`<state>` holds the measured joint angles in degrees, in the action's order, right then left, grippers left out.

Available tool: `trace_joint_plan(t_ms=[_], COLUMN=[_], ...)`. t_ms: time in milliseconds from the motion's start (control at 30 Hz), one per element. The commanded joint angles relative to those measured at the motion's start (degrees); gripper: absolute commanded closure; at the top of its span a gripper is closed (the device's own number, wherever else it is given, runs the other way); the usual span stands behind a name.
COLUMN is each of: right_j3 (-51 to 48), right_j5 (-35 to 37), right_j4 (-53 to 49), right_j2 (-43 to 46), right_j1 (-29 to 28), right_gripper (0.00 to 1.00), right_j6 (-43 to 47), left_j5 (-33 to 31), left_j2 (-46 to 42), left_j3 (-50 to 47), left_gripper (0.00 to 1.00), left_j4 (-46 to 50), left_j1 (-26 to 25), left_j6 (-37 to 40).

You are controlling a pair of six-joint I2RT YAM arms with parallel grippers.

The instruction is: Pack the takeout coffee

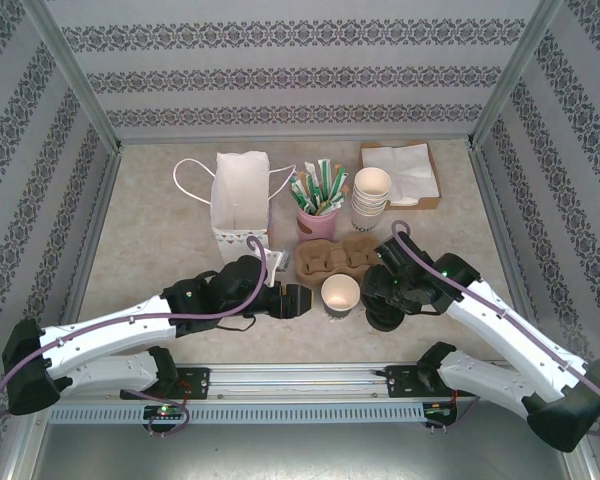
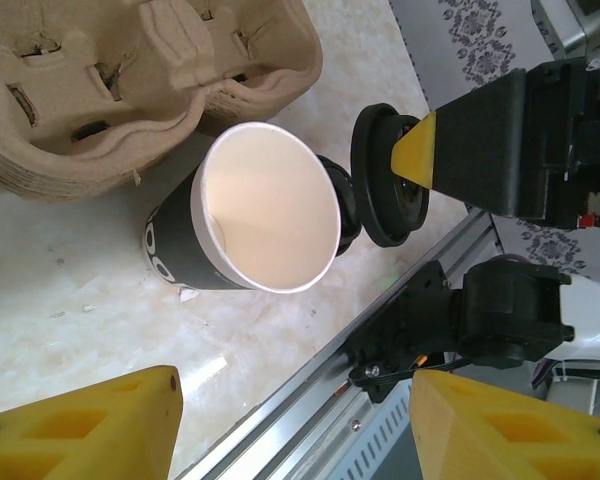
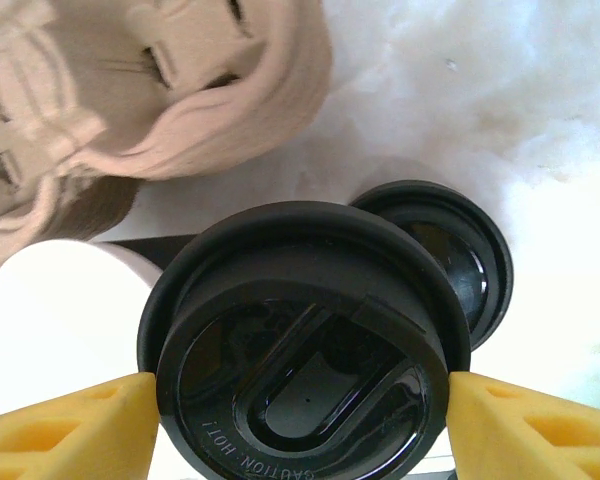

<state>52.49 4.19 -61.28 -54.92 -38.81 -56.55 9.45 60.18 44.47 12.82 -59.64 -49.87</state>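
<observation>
Right gripper (image 3: 300,420) clamps a round black plastic lid (image 3: 300,330); left gripper (image 2: 300,425) gapes wide. The lidless paper cup (image 2: 270,205) looks crushable: hold it low.

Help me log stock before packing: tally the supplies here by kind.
Black lid: 2, one in the right claw
Open paper cup: 1
Cup stack: 1
White paper bag: 1
Cardboard cup carrier stack: 1
Pink cup of sachets: 1
Napkin tray: 1
Total: 8
</observation>
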Motion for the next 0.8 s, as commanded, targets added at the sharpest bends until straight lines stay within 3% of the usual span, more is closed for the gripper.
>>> trace_joint_plan(t_ms=[0,333,767], right_j3=[4.7,10.2,14.3], right_j5=[2.4,0.1,-0.9], right_j4=[-2.2,1.2,-0.1], right_j2=[-1.8,-10.5,-18.6], right_j1=[-2.5,-8.1,-10.1], right_gripper=[0.28,0.29,0.28], right_j6=[2.0,3.8,8.2], left_j5=[-0.2,-3.3,-5.6], left_j2=[0.1,1.9,2.6], left_j3=[-0.9,-3.4,-4.7], left_gripper=[0.38,0.38,0.38], left_j4=[-3.2,-3.4,-1.8], left_j1=[-0.8,-0.8,-0.8], left_j6=[-2.3,-3.6,-4.7])
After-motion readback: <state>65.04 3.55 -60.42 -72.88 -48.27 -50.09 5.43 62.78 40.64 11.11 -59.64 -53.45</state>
